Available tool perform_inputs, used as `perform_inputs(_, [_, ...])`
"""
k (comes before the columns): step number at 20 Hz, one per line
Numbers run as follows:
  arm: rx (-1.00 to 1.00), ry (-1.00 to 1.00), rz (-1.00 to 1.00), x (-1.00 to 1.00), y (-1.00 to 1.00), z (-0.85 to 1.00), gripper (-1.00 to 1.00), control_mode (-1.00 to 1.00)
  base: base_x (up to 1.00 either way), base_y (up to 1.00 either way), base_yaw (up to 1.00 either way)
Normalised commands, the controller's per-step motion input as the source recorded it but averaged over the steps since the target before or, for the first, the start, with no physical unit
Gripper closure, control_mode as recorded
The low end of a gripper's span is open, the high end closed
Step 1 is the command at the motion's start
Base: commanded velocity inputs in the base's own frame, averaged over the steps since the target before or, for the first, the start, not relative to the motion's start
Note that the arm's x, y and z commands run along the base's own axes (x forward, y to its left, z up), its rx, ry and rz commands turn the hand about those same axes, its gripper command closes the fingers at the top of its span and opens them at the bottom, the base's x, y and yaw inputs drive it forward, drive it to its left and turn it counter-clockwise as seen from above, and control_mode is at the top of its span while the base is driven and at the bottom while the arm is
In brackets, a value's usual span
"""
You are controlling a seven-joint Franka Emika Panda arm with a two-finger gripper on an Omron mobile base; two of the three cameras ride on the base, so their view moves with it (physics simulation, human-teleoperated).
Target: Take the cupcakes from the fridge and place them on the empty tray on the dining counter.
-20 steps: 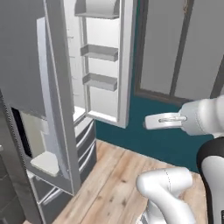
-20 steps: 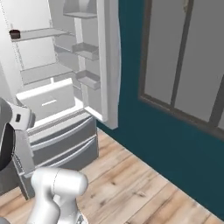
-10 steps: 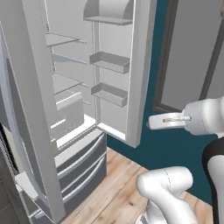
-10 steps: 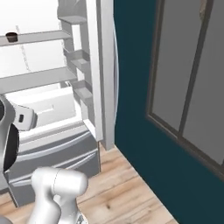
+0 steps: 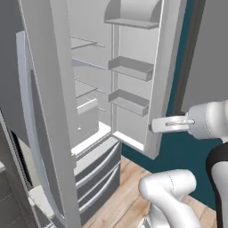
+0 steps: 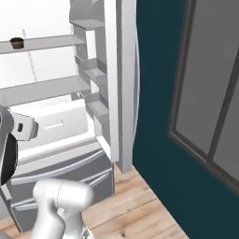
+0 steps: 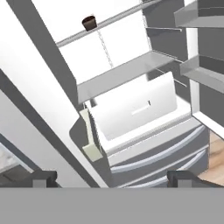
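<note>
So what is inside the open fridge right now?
Inside the fridge, one cupcake sits on an upper shelf, with a white drawer lower down. The left side is cut off, so a second cupcake cannot be confirmed.

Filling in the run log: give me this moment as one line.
phase: approaching fridge | doors: open | cupcake: on upper shelf, untouched | end effector: open, empty

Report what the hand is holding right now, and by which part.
Nothing is held. The hand is open and empty, facing the open fridge; one cupcake sits on an upper shelf, well away from the fingertips.
</note>
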Motion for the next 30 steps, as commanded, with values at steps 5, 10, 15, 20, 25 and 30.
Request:
perform_inputs(5, [0.0,0.0,0.0,0.0,0.0,0.0,-1.0,1.0,0.45,0.03,0.36])
perform_inputs(10, [0.0,0.0,0.0,0.0,0.0,0.0,-1.0,1.0,0.38,-0.22,0.42])
perform_inputs(15, [0.0,0.0,0.0,0.0,0.0,0.0,-1.0,1.0,0.35,-0.39,0.36])
perform_inputs(20, [0.0,0.0,0.0,0.0,0.0,0.0,-1.0,1.0,0.51,-0.2,0.27])
perform_inputs(25, [0.0,0.0,0.0,0.0,0.0,0.0,-1.0,1.0,0.69,0.0,0.21])
perform_inputs(30, [0.0,0.0,0.0,0.0,0.0,0.0,-1.0,1.0,0.6,-0.13,0.24])
